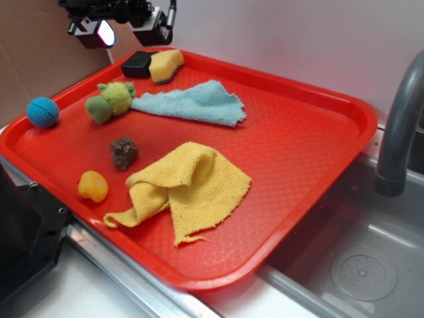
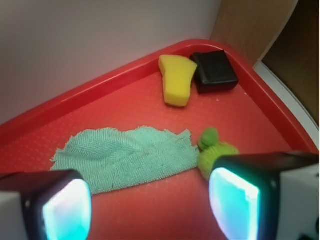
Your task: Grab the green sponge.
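Note:
The green sponge (image 1: 166, 65) (image 2: 178, 80) is a yellow-orange foam block with a dark layer on one face. It lies in the far corner of the red tray (image 1: 318, 172) (image 2: 75, 107), touching a black block (image 1: 138, 63) (image 2: 215, 71). My gripper (image 1: 126, 30) (image 2: 150, 207) hangs open above the tray's back-left edge, left of and above the sponge, with nothing between its two glowing pads (image 2: 234, 205). In the wrist view the sponge lies ahead, well beyond the fingertips.
A teal cloth (image 1: 195, 101) (image 2: 127, 155) and a fuzzy green plush (image 1: 111, 101) (image 2: 215, 155) lie near the sponge. Farther forward are a brown rock (image 1: 123, 152), a yellow duck (image 1: 93, 186), a yellow cloth (image 1: 185, 189) and a blue ball (image 1: 42, 112). A sink faucet (image 1: 401, 126) stands at right.

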Robot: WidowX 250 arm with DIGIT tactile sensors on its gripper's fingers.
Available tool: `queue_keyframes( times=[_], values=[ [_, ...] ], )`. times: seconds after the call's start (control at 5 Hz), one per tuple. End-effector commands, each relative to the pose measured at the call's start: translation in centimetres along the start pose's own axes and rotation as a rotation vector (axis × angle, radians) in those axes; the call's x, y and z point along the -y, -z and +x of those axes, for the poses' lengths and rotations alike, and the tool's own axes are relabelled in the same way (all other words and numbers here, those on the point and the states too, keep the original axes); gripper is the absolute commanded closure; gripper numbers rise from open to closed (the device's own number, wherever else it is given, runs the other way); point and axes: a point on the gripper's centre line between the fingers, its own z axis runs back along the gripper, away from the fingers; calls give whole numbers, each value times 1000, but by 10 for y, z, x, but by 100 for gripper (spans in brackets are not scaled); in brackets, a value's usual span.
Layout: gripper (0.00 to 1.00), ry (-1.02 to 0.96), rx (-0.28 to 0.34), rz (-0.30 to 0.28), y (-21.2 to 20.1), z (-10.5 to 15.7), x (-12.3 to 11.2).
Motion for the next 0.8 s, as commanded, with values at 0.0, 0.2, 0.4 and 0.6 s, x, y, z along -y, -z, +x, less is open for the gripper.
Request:
queue_keyframes(
  times=[0.0, 0.2, 0.4, 0.6],
  values=[
    [0, -115, 59, 31, 26, 33, -13],
    [0, -137, 67, 74, 54, 50, -24],
    [0, -162, 71, 115, 79, 61, -32],
    [0, -170, 45, 130, 101, 70, -33]
  ],
)
